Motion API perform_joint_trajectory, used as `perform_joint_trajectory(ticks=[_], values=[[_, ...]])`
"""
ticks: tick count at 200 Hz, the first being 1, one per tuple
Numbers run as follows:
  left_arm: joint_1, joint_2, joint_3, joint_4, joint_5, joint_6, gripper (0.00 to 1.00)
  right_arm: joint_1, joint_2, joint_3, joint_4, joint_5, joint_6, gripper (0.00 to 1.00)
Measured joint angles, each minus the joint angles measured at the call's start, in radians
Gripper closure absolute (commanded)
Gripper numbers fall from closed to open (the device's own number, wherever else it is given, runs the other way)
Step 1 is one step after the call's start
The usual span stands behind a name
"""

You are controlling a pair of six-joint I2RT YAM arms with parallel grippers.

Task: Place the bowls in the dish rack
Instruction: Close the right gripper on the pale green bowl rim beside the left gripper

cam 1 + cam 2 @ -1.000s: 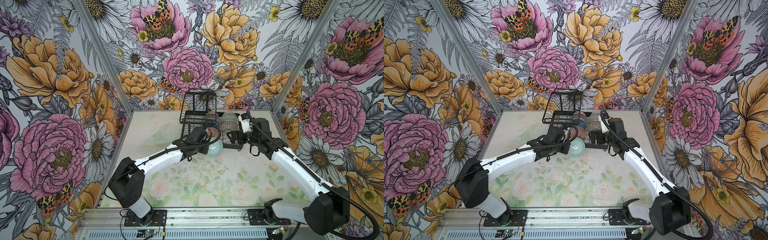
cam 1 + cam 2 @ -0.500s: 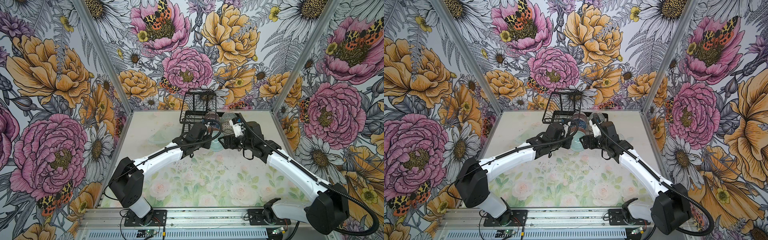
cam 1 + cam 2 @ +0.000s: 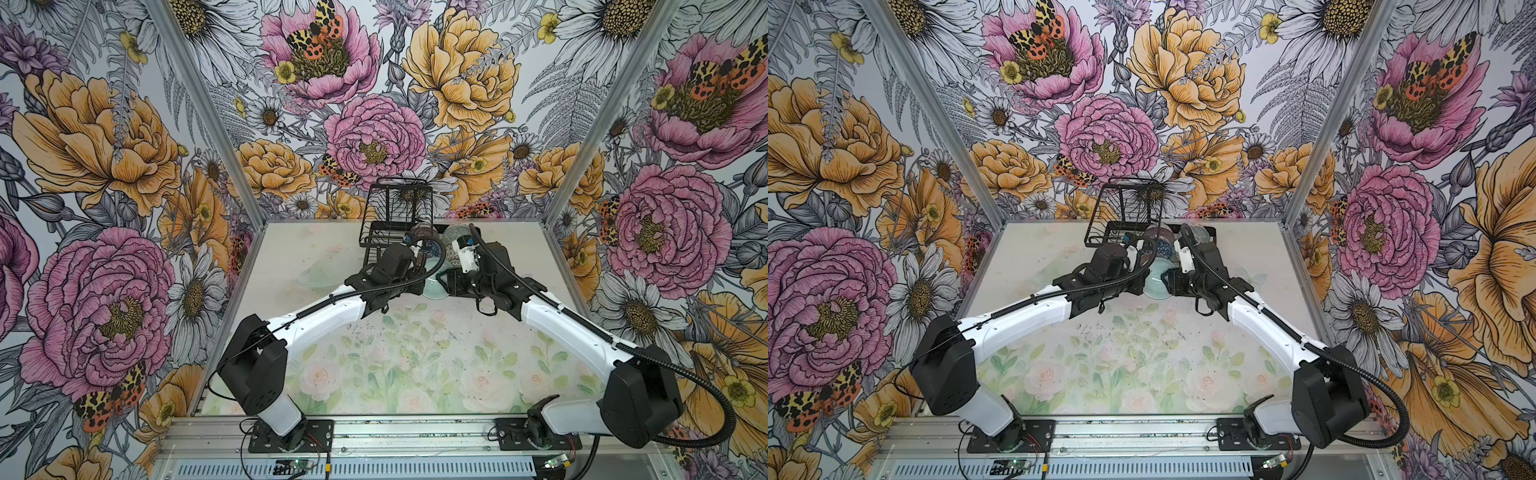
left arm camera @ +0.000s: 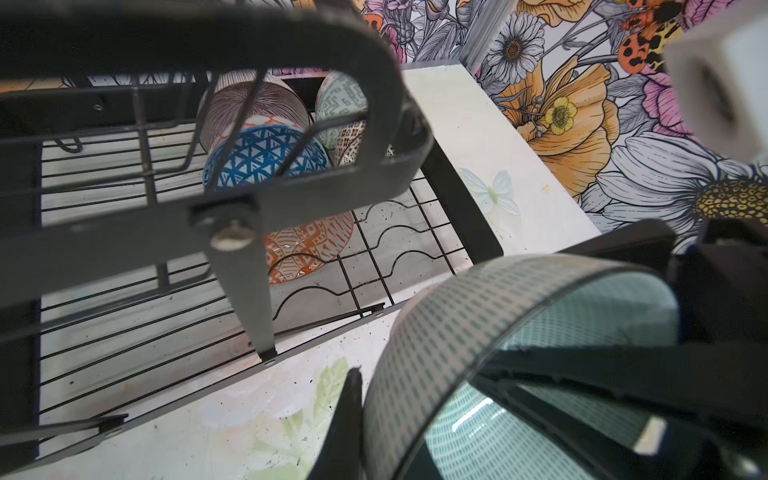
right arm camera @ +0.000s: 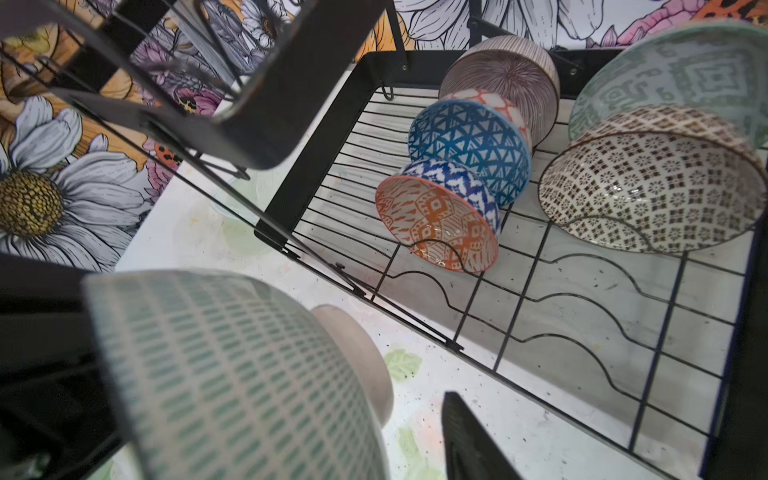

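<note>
Left jaws clenched on the pale teal bowl (image 4: 449,332); right jaws straddle it, gripping or not I can't tell, my wrists hide contact from above.

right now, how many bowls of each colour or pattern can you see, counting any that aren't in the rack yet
pink-lined bowl: 1
grey-green bowl: 1
blue-triangled bowl: 1
orange-diamond bowl: 1
dark-and-white dotted bowl: 1
pale teal bowl, not in the rack: 1
total: 6

We are viewing two white-and-black arms (image 3: 324,311).
We are seeing ribbed black cables (image 3: 730,415), smooth white shells (image 3: 573,332), boxy black joints (image 3: 257,370), screwed black base plates (image 3: 320,434).
</note>
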Motion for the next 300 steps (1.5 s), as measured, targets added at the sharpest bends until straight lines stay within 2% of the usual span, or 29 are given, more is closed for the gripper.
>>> perform_joint_trajectory(ticks=[70, 122, 134, 148, 169, 206, 212, 225, 300], values=[[-0.003, 0.024, -0.002, 0.002, -0.013, 0.000, 1.00, 0.010, 0.025, 0.000, 0.009, 0.039, 0.024, 1.00], [-0.003, 0.026, -0.002, -0.002, -0.012, 0.001, 1.00, 0.010, 0.028, 0.000, 0.010, 0.038, 0.024, 1.00], [-0.003, 0.026, -0.002, -0.005, -0.012, 0.002, 0.90, 0.010, 0.028, 0.000, 0.010, 0.038, 0.024, 1.00], [-0.003, 0.026, -0.002, -0.009, -0.007, 0.011, 0.71, 0.010, 0.028, 0.000, 0.007, 0.035, 0.020, 1.00], [-0.003, 0.024, -0.002, -0.010, 0.007, 0.026, 0.48, 0.010, 0.028, 0.000, 0.001, 0.035, 0.013, 1.00], [-0.003, 0.011, -0.002, -0.031, 0.019, 0.042, 0.31, 0.010, 0.028, -0.002, 0.000, 0.039, 0.010, 1.00], [-0.003, 0.007, -0.002, -0.037, 0.019, 0.045, 0.15, 0.010, 0.028, -0.003, 0.000, 0.039, 0.010, 1.00], [-0.003, -0.005, -0.002, -0.051, 0.019, 0.058, 0.02, 0.010, 0.028, -0.007, -0.001, 0.047, 0.010, 1.00], [-0.003, -0.112, -0.002, -0.158, -0.010, 0.092, 0.01, 0.010, 0.031, -0.013, -0.007, 0.096, -0.014, 1.00]])
